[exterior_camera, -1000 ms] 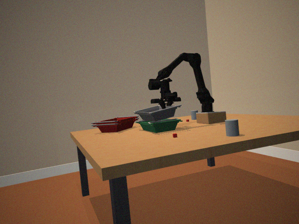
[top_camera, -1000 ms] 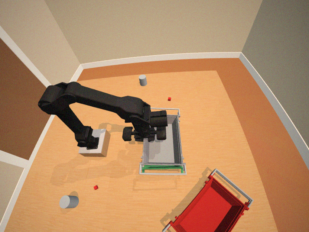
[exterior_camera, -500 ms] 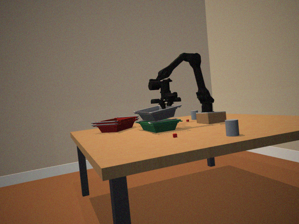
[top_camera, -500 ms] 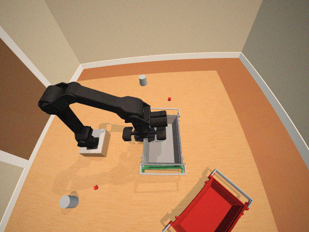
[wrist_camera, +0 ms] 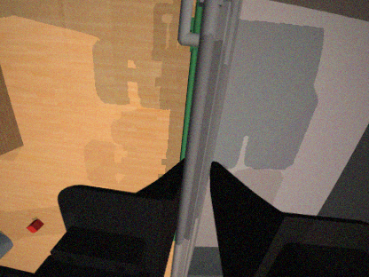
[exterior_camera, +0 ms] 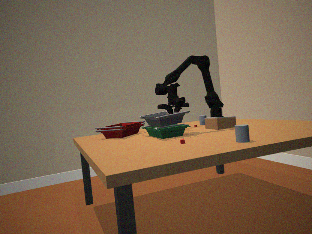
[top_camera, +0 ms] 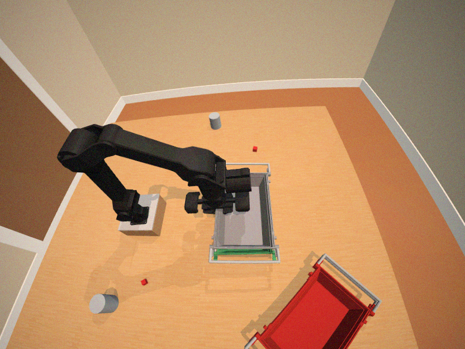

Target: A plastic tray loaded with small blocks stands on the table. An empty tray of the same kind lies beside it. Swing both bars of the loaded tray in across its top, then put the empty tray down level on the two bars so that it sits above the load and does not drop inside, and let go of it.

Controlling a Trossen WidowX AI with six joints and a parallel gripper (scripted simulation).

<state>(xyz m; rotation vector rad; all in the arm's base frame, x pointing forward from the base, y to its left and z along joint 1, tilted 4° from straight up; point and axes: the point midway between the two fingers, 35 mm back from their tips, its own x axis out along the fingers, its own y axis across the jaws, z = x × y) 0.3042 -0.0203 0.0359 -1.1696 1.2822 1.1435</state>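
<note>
The empty grey tray (top_camera: pixel 247 232) (exterior_camera: pixel 167 121) (wrist_camera: pixel 201 89) is above the green tray (top_camera: pixel 243 251) (exterior_camera: pixel 163 133) (wrist_camera: pixel 190 89), tilted slightly with its robot-side edge higher. Its own wire bars stick out past its ends. My gripper (top_camera: pixel 217 210) (exterior_camera: pixel 173 111) (wrist_camera: pixel 200 165) is opening around the rim of its long side nearest the robot base. A grey bar (exterior_camera: pixel 172 126) lies across the near end of the green tray's top. The green tray's other bar and its load are hidden beneath the grey tray, and I cannot tell whether the grey tray touches the bars.
A red tray (top_camera: pixel 315 311) (exterior_camera: pixel 126 131) stands beyond. One red block (top_camera: pixel 255 149) (exterior_camera: pixel 182 141) and a grey cylinder (top_camera: pixel 215 122) (exterior_camera: pixel 242 133) stand on one side. Another red block (top_camera: pixel 144 281) (exterior_camera: pixel 195 125) (wrist_camera: pixel 35 225) and cylinder (top_camera: pixel 104 303) (exterior_camera: pixel 202 120) stand on the other.
</note>
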